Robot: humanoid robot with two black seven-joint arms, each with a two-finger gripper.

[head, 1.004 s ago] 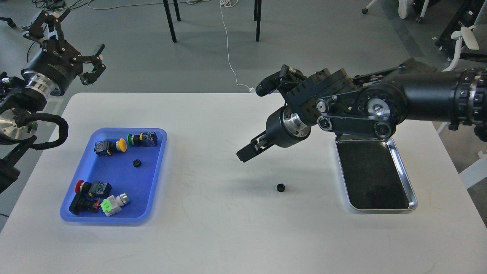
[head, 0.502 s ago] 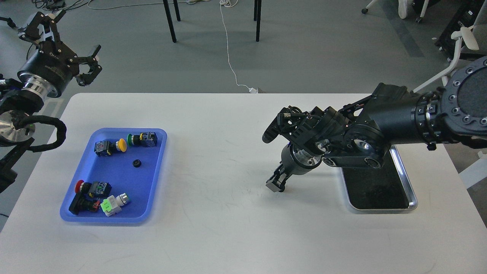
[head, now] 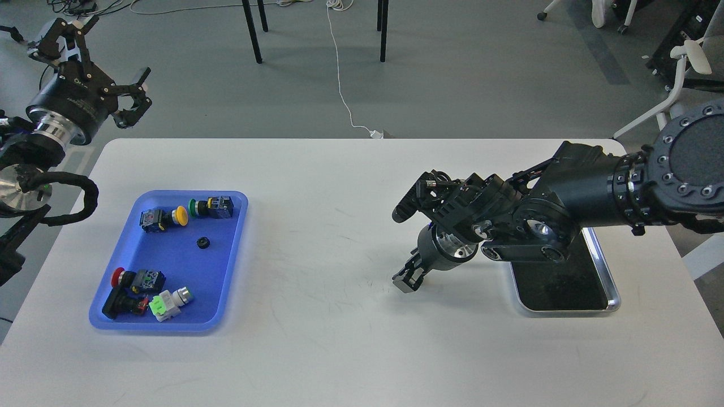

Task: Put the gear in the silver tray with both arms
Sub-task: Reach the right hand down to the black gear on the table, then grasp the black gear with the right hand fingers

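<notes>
Head view: the right gripper [head: 408,280] points down onto the white table [head: 339,339] near centre, at about 9 o'clock from the silver tray [head: 605,288]; whether it grips anything I cannot tell, and the table gear is hidden. The left gripper [head: 93,68], fingers spread, hangs at 11 o'clock off the table. Another gear [head: 203,243] lies in the blue tray [head: 113,322].

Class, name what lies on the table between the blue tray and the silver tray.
Head view: only the right hand, lowered to the table, between blue tray and silver tray; the rest is bare.

Black jointed arms [head: 571,186], silver wrist rings, ribbed cable sleeves, screw-ringed joint caps.
</notes>
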